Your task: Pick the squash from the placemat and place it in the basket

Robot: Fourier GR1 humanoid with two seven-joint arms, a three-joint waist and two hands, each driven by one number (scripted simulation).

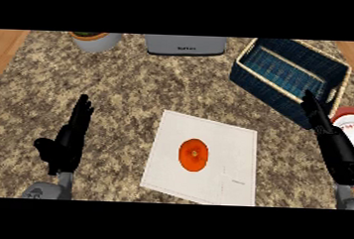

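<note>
A: What is the right hand (339,147) doing?

B: It is sitting at the right side of the counter (122,85), with its fingers straight and reaching up. It is holding nothing. Its fingertips are lying just by the near corner of the basket (291,76).

A: And the left hand (68,140)?

B: It is sitting at the left side, fingers straight and close together, thumb sticking out. It is holding nothing too.

A: Where is the squash (194,154) lying?

B: It is lying in the middle of the white placemat (231,138), between the two hands. It is well apart from both, and nothing is touching it. The basket is sitting up and to the right of it.

A: How many things am I counting?

B: One orange squash, one placemat, one blue basket. At the top, one grey pot (96,40) and one grey box (185,45) are sitting. One red and white thing (351,120) is peeking out by the right hand, but I cannot tell what it is
</note>
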